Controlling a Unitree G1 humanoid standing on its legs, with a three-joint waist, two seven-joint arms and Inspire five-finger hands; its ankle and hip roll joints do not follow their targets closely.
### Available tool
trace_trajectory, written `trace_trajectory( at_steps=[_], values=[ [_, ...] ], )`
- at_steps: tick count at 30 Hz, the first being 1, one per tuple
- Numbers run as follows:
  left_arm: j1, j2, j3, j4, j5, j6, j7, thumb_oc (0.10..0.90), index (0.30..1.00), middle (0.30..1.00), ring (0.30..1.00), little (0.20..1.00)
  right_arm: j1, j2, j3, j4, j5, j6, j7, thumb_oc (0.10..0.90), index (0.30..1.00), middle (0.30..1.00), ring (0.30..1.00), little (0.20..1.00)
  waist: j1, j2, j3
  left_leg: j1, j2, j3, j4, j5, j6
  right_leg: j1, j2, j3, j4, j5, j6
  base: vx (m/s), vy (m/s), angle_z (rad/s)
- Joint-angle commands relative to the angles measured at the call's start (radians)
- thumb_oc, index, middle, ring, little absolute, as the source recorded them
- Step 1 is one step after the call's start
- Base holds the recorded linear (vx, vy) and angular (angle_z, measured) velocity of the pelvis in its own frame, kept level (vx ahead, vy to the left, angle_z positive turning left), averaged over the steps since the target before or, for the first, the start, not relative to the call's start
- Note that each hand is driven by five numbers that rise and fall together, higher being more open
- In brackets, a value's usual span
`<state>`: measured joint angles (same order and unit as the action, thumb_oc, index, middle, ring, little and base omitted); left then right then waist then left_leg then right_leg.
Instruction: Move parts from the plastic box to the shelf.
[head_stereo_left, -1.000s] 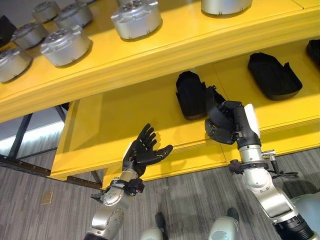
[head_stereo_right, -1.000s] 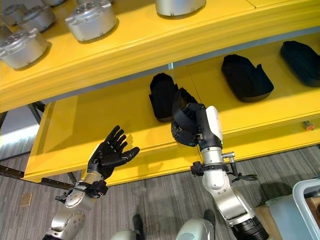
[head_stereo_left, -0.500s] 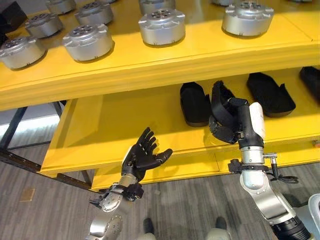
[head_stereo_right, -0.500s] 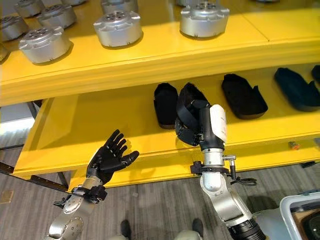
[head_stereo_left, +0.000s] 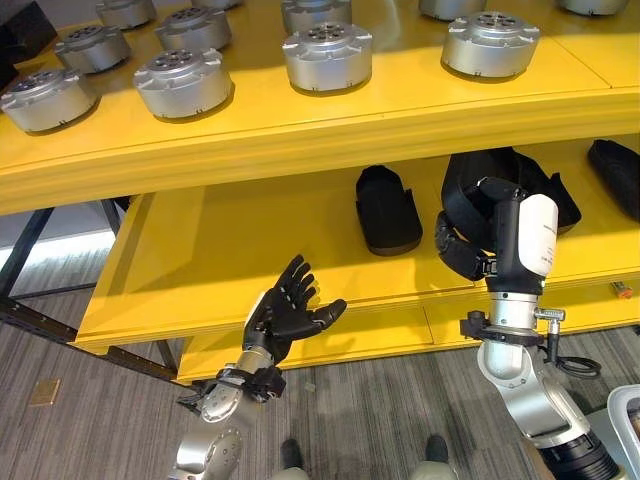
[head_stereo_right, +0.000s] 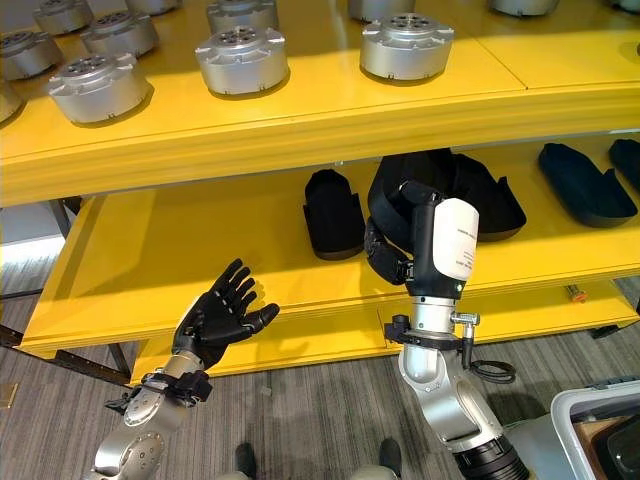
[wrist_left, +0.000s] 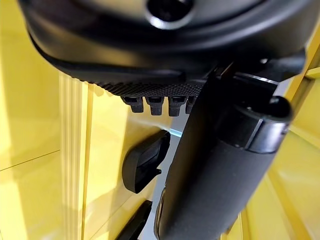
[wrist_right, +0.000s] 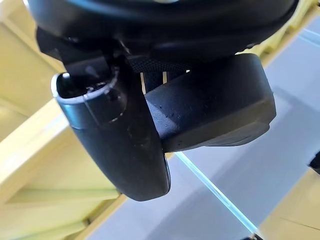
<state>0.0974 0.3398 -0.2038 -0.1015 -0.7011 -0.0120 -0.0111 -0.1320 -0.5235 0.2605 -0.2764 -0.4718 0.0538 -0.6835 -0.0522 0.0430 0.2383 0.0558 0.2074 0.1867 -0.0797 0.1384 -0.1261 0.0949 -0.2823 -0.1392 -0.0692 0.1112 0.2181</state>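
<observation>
My right hand (head_stereo_right: 393, 250) is shut on a black moulded part (head_stereo_right: 410, 185) and holds it over the lower level of the yellow shelf (head_stereo_left: 240, 250). The thumb (wrist_right: 120, 135) and fingers clamp the part (wrist_right: 215, 110) in the right wrist view. The held part hangs between a black part (head_stereo_left: 388, 210) lying on the shelf and another black part (head_stereo_right: 495, 205) just behind it. My left hand (head_stereo_left: 290, 310) is open, palm facing inward, in front of the shelf's edge and holds nothing. A lying black part (wrist_left: 145, 162) shows past its fingers.
Several silver round housings (head_stereo_left: 327, 55) stand on the upper level. More black parts (head_stereo_right: 585, 185) lie to the right on the lower level, with a small orange item (head_stereo_right: 575, 295) near its front edge. A pale plastic box's corner (head_stereo_right: 600, 415) sits low on the right.
The camera has shifted. My right hand has carried the black part to the right and deeper over the lower shelf. The left hand has stayed open in place.
</observation>
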Motion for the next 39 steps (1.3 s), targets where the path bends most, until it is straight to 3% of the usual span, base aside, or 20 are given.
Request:
trace_trajectory(
  at_steps=[1, 12, 20, 23, 26, 28, 30, 32, 33, 34, 37, 39],
  values=[
    [-0.093, 0.056, 0.035, -0.109, -0.020, -0.057, -0.051, 0.900, 1.000, 1.000, 1.000, 1.000, -0.202, -0.027, -0.018, -0.150, -0.069, -0.135, -0.022, 0.400, 0.300, 0.300, 0.300, 0.300, 0.026, -0.010, -0.084, 0.075, -0.008, 0.053, 0.043, -0.139, 0.043, -0.007, 0.074, -0.048, 0.133, -0.153, -0.095, 0.00, 0.000, 0.00],
    [-0.099, 0.053, 0.033, -0.104, -0.031, -0.043, -0.017, 0.900, 1.000, 1.000, 1.000, 1.000, -0.316, -0.011, 0.105, -0.154, -0.062, -0.206, 0.125, 0.400, 0.300, 0.300, 0.300, 0.300, 0.072, -0.029, -0.080, 0.062, -0.022, 0.001, 0.090, -0.166, 0.054, 0.003, 0.077, -0.046, 0.141, -0.159, -0.103, 0.03, 0.041, 0.01],
    [-0.099, 0.053, 0.038, -0.095, -0.015, -0.031, -0.007, 0.900, 1.000, 1.000, 1.000, 1.000, -0.393, 0.034, 0.167, -0.125, -0.069, -0.190, 0.172, 0.400, 0.300, 0.300, 0.300, 0.300, 0.111, -0.046, -0.075, 0.048, -0.044, 0.009, 0.135, -0.198, 0.074, 0.011, 0.038, -0.074, 0.125, -0.129, -0.080, 0.03, 0.122, 0.04],
    [-0.098, 0.054, 0.041, -0.089, -0.016, -0.019, -0.011, 0.900, 1.000, 1.000, 1.000, 1.000, -0.400, 0.055, 0.174, -0.132, -0.091, -0.173, 0.182, 0.400, 0.300, 0.300, 0.300, 0.300, 0.122, -0.053, -0.073, 0.040, -0.067, 0.020, 0.159, -0.218, 0.090, 0.011, 0.005, -0.080, 0.101, -0.089, -0.057, 0.03, 0.212, 0.11],
    [-0.095, 0.053, 0.040, -0.083, -0.011, 0.003, -0.031, 0.900, 1.000, 1.000, 1.000, 1.000, -0.397, 0.075, 0.175, -0.134, -0.127, -0.164, 0.180, 0.400, 0.300, 0.300, 0.300, 0.300, 0.128, -0.057, -0.074, 0.045, -0.100, 0.032, 0.154, -0.231, 0.106, 0.004, -0.033, -0.081, 0.049, -0.008, -0.044, 0.03, 0.194, 0.07],
    [-0.085, 0.051, 0.039, -0.084, 0.000, 0.001, -0.035, 0.900, 1.000, 1.000, 1.000, 1.000, -0.404, 0.095, 0.177, -0.138, -0.166, -0.183, 0.185, 0.400, 0.300, 0.300, 0.300, 0.300, 0.138, -0.059, -0.073, 0.058, -0.119, 0.057, 0.131, -0.232, 0.111, -0.027, -0.059, -0.123, 0.022, 0.065, -0.032, -0.01, 0.176, 0.01],
    [-0.071, 0.050, 0.045, -0.094, 0.005, -0.005, -0.024, 0.900, 1.000, 1.000, 1.000, 1.000, -0.413, 0.112, 0.177, -0.144, -0.165, -0.211, 0.206, 0.400, 0.300, 0.300, 0.300, 0.300, 0.148, -0.057, -0.069, 0.072, -0.128, 0.085, 0.109, -0.235, 0.116, -0.069, -0.065, -0.172, 0.047, 0.087, -0.025, -0.04, 0.173, -0.29],
    [-0.053, 0.053, 0.050, -0.102, 0.015, -0.014, 0.006, 0.900, 1.000, 1.000, 1.000, 1.000, -0.429, 0.124, 0.190, -0.156, -0.153, -0.227, 0.229, 0.400, 0.300, 0.300, 0.300, 0.300, 0.153, -0.046, -0.068, 0.087, -0.142, 0.120, 0.066, -0.222, 0.133, -0.099, 0.006, -0.217, 0.143, -0.001, -0.037, -0.05, 0.242, -0.79],
    [-0.056, 0.055, 0.048, -0.100, 0.011, -0.010, 0.013, 0.900, 1.000, 1.000, 1.000, 1.000, -0.435, 0.122, 0.196, -0.167, -0.148, -0.216, 0.237, 0.400, 0.300, 0.300, 0.300, 0.300, 0.149, -0.040, -0.071, 0.081, -0.148, 0.116, 0.053, -0.213, 0.145, -0.109, 0.058, -0.213, 0.190, -0.060, -0.056, -0.04, 0.217, -1.05],
    [-0.065, 0.059, 0.038, -0.096, 0.007, -0.010, 0.021, 0.900, 1.000, 1.000, 1.000, 1.000, -0.440, 0.111, 0.205, -0.178, -0.140, -0.206, 0.232, 0.400, 0.300, 0.300, 0.300, 0.300, 0.144, -0.035, -0.076, 0.065, -0.162, 0.102, 0.032, -0.197, 0.160, -0.128, 0.141, -0.206, 0.270, -0.135, -0.091, -0.04, 0.158, -0.86],
    [-0.076, 0.063, 0.023, -0.080, 0.002, -0.028, 0.006, 0.900, 1.000, 1.000, 1.000, 1.000, -0.437, 0.089, 0.216, -0.167, -0.156, -0.207, 0.197, 0.400, 0.300, 0.300, 0.300, 0.300, 0.141, -0.043, -0.080, 0.029, -0.204, 0.069, 0.018, -0.182, 0.166, -0.118, 0.244, -0.185, 0.307, -0.206, -0.138, -0.06, 0.070, -0.09],
    [-0.100, 0.055, 0.028, -0.039, -0.012, -0.030, -0.056, 0.900, 1.000, 1.000, 1.000, 1.000, -0.418, 0.063, 0.218, -0.127, -0.191, -0.227, 0.156, 0.400, 0.300, 0.300, 0.300, 0.300, 0.134, -0.040, -0.081, -0.011, -0.236, 0.006, 0.029, -0.157, 0.168, -0.114, 0.259, -0.132, 0.241, -0.189, -0.155, -0.09, -0.007, 0.49]
  ],
)
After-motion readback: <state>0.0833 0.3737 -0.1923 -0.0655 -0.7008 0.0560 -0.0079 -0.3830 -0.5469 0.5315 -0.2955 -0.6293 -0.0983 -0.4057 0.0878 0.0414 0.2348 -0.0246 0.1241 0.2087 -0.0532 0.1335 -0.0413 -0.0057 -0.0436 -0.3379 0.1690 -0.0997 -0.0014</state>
